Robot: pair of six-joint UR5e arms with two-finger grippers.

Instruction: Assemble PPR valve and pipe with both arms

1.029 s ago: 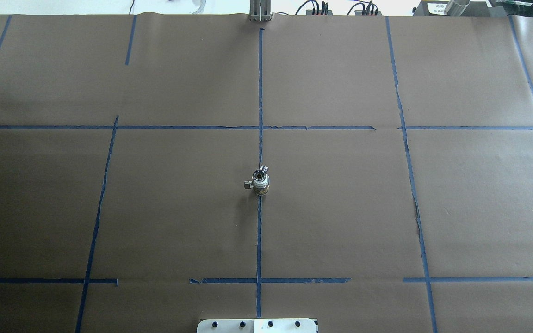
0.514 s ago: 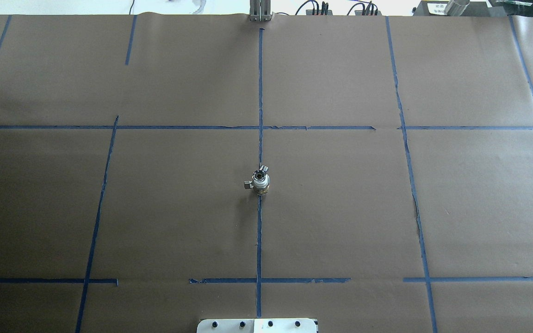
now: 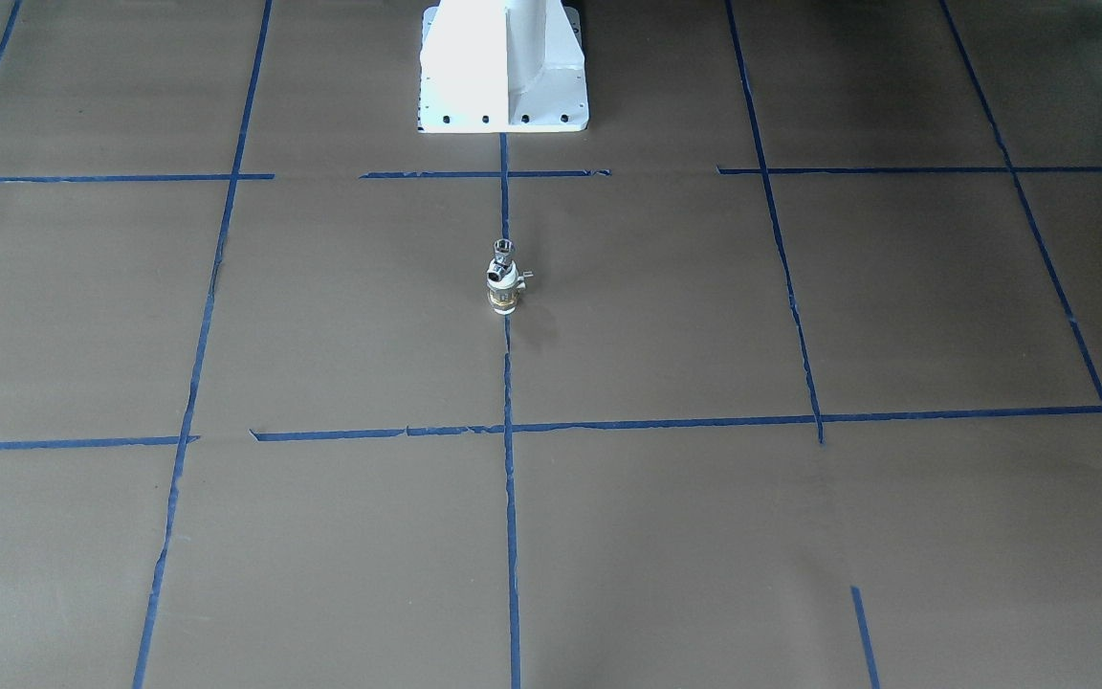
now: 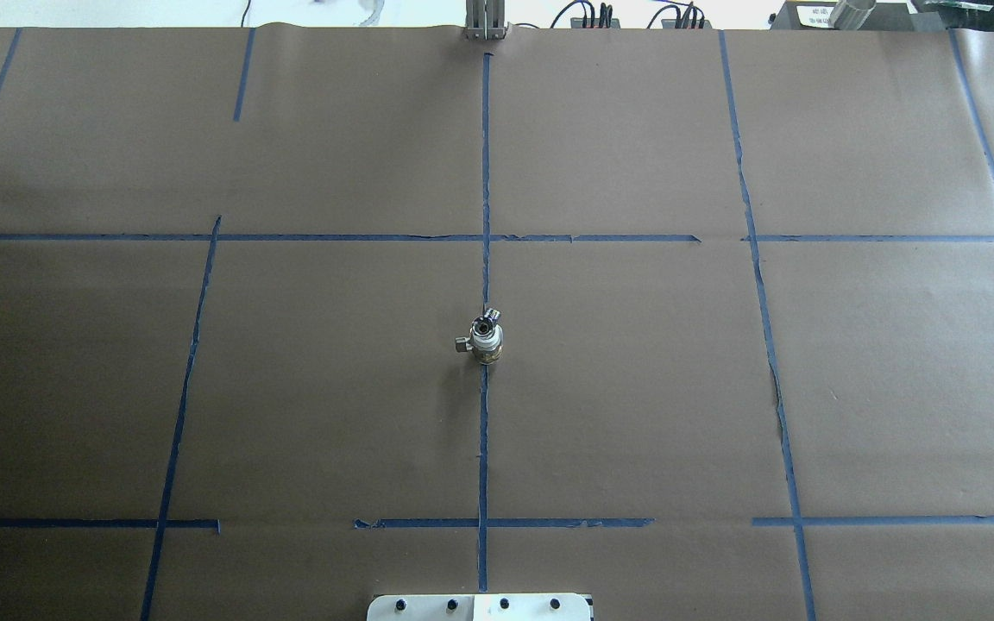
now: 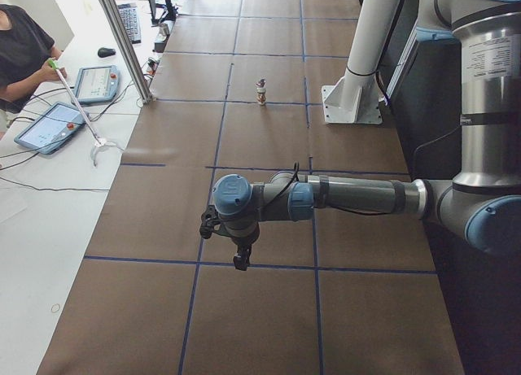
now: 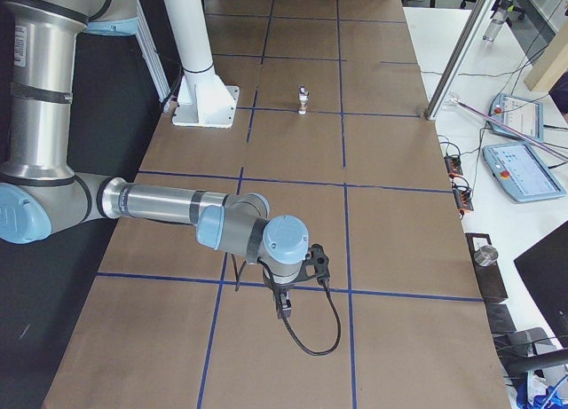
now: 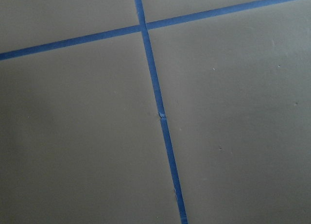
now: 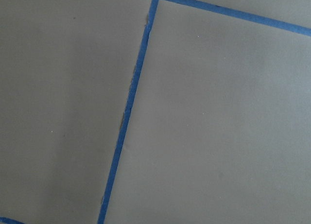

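Note:
The PPR valve (image 4: pixel 488 346) stands upright on the brown table at the centre tape line, with white ends and a brass band. The chrome pipe (image 4: pixel 485 325) sits on top of it, open end up. The stack also shows in the front view, valve (image 3: pixel 503 292) below pipe (image 3: pixel 504 251). No gripper touches it. My left gripper (image 5: pixel 242 258) hangs over the table far from the stack, seen only in the left side view. My right gripper (image 6: pixel 284 304) likewise shows only in the right side view. I cannot tell if either is open or shut. Both wrist views show only paper and tape.
The white pedestal (image 3: pixel 503 67) stands at the robot's side of the table. Blue tape lines (image 4: pixel 484 172) cross the brown paper. An operator (image 5: pixel 20 45) with tablets sits beside the table's far edge, by an aluminium post (image 5: pixel 122 41).

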